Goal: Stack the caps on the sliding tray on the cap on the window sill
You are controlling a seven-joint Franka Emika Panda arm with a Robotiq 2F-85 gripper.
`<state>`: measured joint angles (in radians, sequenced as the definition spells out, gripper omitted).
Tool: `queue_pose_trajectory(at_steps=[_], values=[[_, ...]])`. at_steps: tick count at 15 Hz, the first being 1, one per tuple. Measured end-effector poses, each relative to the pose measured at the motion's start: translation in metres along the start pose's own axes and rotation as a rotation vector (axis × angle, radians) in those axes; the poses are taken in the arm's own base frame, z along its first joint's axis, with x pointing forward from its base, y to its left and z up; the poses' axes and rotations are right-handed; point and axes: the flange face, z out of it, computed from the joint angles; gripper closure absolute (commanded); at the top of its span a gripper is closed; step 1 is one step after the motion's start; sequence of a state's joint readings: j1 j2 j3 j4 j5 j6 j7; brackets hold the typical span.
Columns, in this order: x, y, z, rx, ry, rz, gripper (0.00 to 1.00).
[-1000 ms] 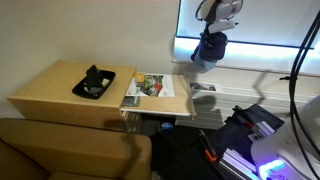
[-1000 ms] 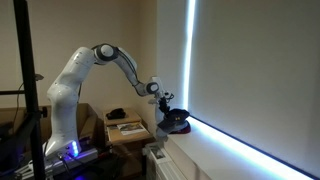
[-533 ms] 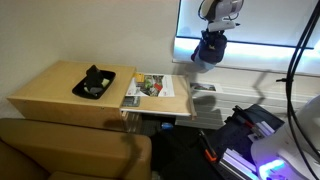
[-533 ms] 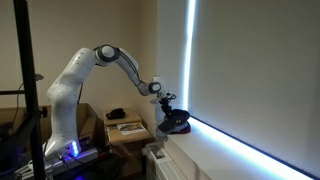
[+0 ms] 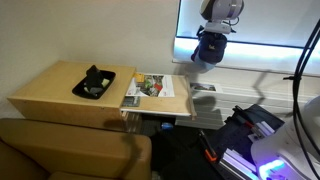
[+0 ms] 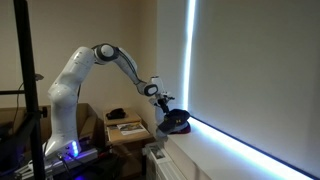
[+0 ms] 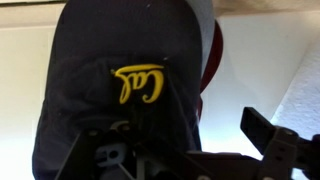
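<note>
A dark navy cap (image 7: pixel 120 70) with a yellow "Cal" logo fills the wrist view. It lies on top of a red cap (image 7: pixel 214 55) whose edge peeks out on the right, on the white window sill (image 7: pixel 250 60). My gripper (image 7: pixel 170 135) hangs just above this stack, open; its right finger (image 7: pixel 262 128) stands clear of the cap. In both exterior views the gripper (image 5: pixel 209 40) (image 6: pixel 163 102) is over the dark cap pile (image 5: pixel 207 54) (image 6: pixel 177 125) on the sill. The sliding tray (image 5: pixel 157 98) carries a magazine and a small dark item.
A black dish (image 5: pixel 93 82) with dark items rests on the wooden table (image 5: pixel 45 90). A colourful magazine (image 5: pixel 150 86) lies on the pull-out shelf. A bright window with a blind (image 6: pixel 250 70) runs along the sill. Cables and lit equipment (image 5: pixel 260 140) sit below.
The gripper has gone from shut to open, letting go of the navy cap on the stack. The arm has lifted slightly above the caps.
</note>
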<state>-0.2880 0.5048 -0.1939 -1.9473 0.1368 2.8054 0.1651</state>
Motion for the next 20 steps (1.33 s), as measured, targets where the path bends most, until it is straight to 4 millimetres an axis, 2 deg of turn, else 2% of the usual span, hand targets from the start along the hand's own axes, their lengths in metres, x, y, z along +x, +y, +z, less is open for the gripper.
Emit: queue_pose_trajectory(at_steps=[2,6,9,12,14,17,20], values=[[-0.004,-0.005,0.0,0.042,-0.01,0.022,0.0],[-0.013,-0.001,0.008,0.045,-0.064,0.035,0.0],[-0.064,-0.013,0.032,0.012,-0.14,-0.027,0.0],[-0.103,-0.026,0.042,-0.027,-0.104,-0.053,0.0],[-0.116,-0.024,0.039,-0.071,-0.031,-0.034,0.0],[-0.122,-0.015,0.029,-0.136,0.053,0.01,0.0],[-0.141,-0.024,0.036,-0.139,-0.026,-0.005,0.0]])
